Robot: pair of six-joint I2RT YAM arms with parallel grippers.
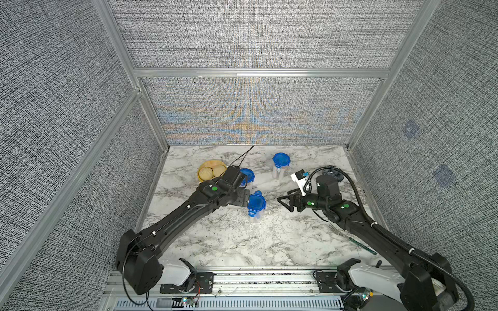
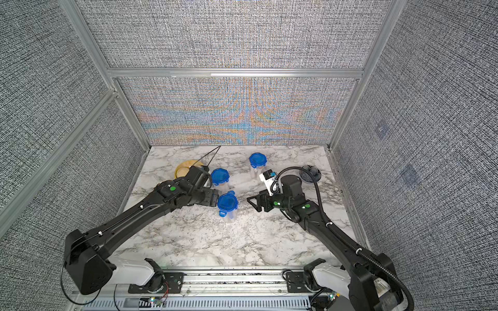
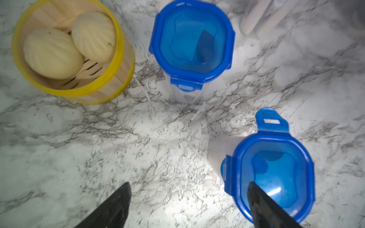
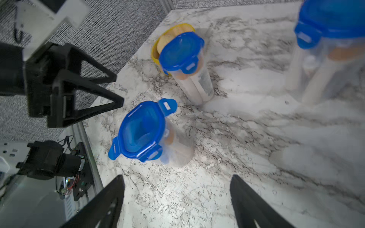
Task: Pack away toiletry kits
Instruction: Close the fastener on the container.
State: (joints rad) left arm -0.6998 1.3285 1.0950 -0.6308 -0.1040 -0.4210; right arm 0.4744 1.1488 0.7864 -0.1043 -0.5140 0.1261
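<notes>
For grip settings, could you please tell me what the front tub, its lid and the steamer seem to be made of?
Front tub: clear plastic, faintly frosted, see-through. Its lid: glossy translucent blue plastic, catching highlights. Steamer: pale slatted wood or bamboo; glossy yellow rim, perhaps plastic.

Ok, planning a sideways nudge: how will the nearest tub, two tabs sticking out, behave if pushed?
The nearest tub is tall and narrow, so a high push likely tips it. Pushed low, it probably slides on the smooth marble table.
</notes>
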